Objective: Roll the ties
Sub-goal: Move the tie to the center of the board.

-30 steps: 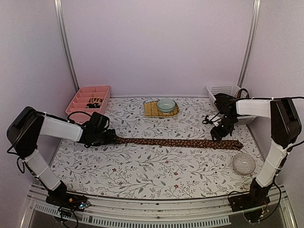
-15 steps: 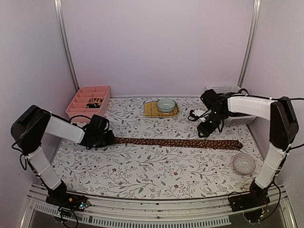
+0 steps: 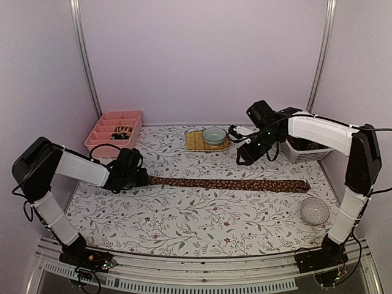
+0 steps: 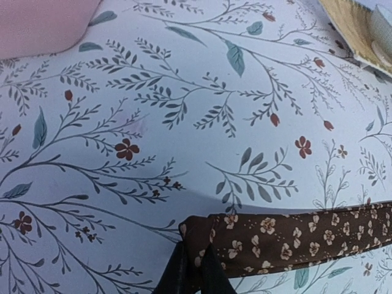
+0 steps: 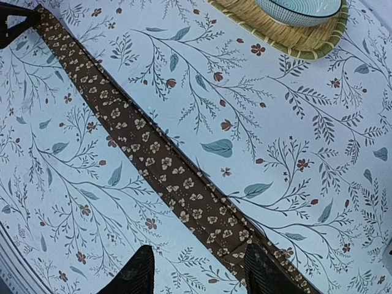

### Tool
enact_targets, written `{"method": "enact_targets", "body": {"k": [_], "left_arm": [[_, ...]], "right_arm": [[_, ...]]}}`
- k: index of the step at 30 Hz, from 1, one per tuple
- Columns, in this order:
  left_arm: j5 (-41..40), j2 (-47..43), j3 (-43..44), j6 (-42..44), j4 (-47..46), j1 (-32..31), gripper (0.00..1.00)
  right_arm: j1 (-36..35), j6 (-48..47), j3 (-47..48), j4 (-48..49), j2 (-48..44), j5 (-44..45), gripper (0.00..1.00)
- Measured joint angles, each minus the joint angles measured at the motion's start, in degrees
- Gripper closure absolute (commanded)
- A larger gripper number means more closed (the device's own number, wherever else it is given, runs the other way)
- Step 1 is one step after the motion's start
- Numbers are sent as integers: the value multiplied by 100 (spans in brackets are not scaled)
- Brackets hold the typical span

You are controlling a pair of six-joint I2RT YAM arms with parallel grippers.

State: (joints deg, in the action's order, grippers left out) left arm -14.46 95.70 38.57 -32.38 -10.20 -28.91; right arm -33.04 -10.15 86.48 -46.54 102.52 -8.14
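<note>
One second is enough for the left gripper (image 4: pixel 193 272) to go from wide to pinched: its jaws now meet on the narrow end of the tie (image 3: pixel 229 184), and the fabric puckers a little where the tips bite. The tie itself has not shifted; it lies flat and straight at full length, with no turn made in it yet. The right gripper (image 3: pixel 244 158) has left the tie's wide end, where it hovered a moment ago, and now hangs raised behind the tie's right half, fingers partly apart with nothing between them. I judge that the straightening is over and the roll is about to start from the narrow end, with the wide end free to trail. Under the tie is a pale cloth (image 3: pixel 184 214) printed with leafy sprigs and small red flowers, lying smooth. Behind the tie's narrow end sits a pink tray (image 3: pixel 98 136) with what look like dark rolls (image 3: pixel 122 130) in one compartment. Behind the tie's middle a yellowish mat (image 3: pixel 196 144) carries a pale bowl (image 3: pixel 214 135). Behind the wide end is a white basket (image 3: pixel 300 153), partly hidden by the right arm, and in front of that end a small dotted dish (image 3: pixel 315 211). Plain lilac walls (image 3: pixel 202 55) with two metal rails (image 3: pixel 86 61) close the space.
</note>
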Motion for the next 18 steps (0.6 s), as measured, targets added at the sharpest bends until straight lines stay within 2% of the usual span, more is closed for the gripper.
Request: {"method": "enact_targets", "body": {"k": [10,18], "left_arm": [[-1526,315,1023,894,710,-1110,92],[-2074,560,1132,1147,955,-1375,92]], "right_arm": [[4,240,-378,328,667,37,51],[304,28,-1255,420,673,350,56]]}}
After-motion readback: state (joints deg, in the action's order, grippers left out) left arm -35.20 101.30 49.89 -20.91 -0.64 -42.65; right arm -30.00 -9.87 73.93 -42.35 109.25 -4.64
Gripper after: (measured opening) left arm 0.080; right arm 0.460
